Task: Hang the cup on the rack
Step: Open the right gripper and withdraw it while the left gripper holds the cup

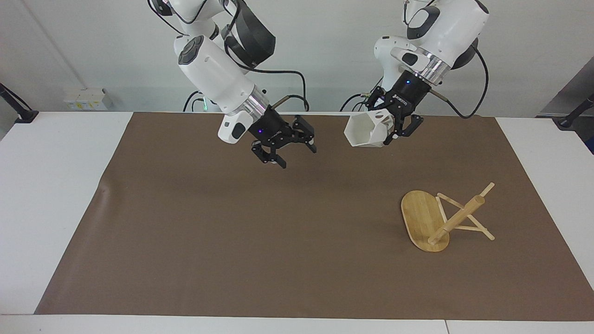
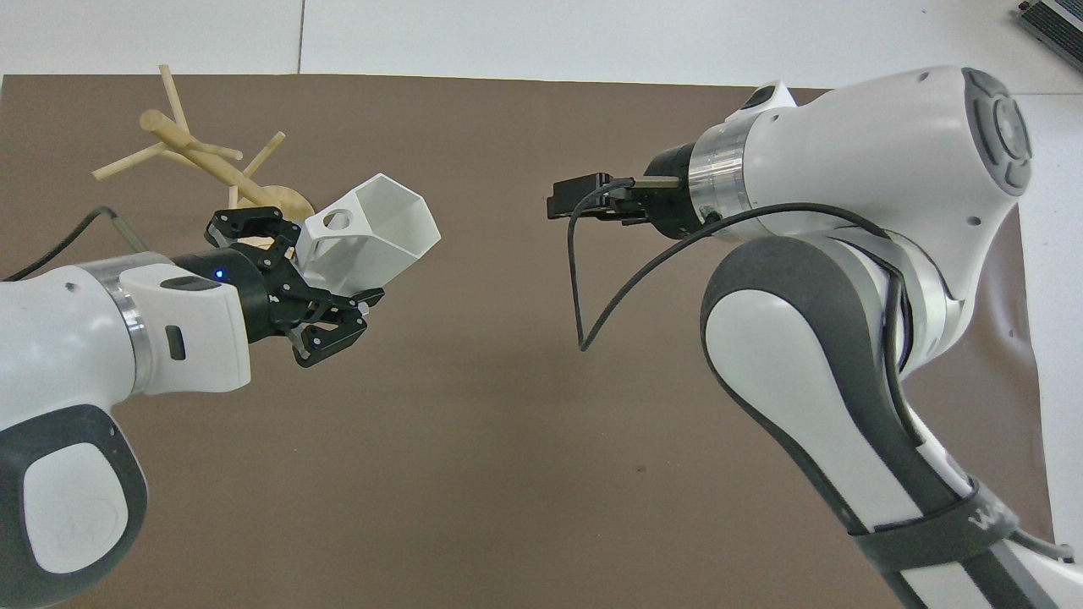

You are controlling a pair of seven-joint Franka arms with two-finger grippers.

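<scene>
The white faceted cup [image 1: 364, 132] [image 2: 381, 228] hangs in the air on its side, above the brown mat. My left gripper [image 1: 390, 126] [image 2: 326, 272] holds the cup by its body. My right gripper [image 1: 291, 151] [image 2: 577, 194] is open and holds nothing; it hovers over the mat, apart from the cup, toward the right arm's end. The bamboo rack [image 1: 457, 217] [image 2: 203, 161] stands upright on the mat toward the left arm's end, its oval base [image 1: 417, 218] flat on the mat and its pegs up in the air.
The brown mat [image 1: 232, 232] covers most of the white table [image 1: 55, 185]. A wrinkle lifts the mat's edge [image 1: 104, 188] at the right arm's end. The right arm's black cable [image 2: 592, 288] hangs in a loop below its wrist.
</scene>
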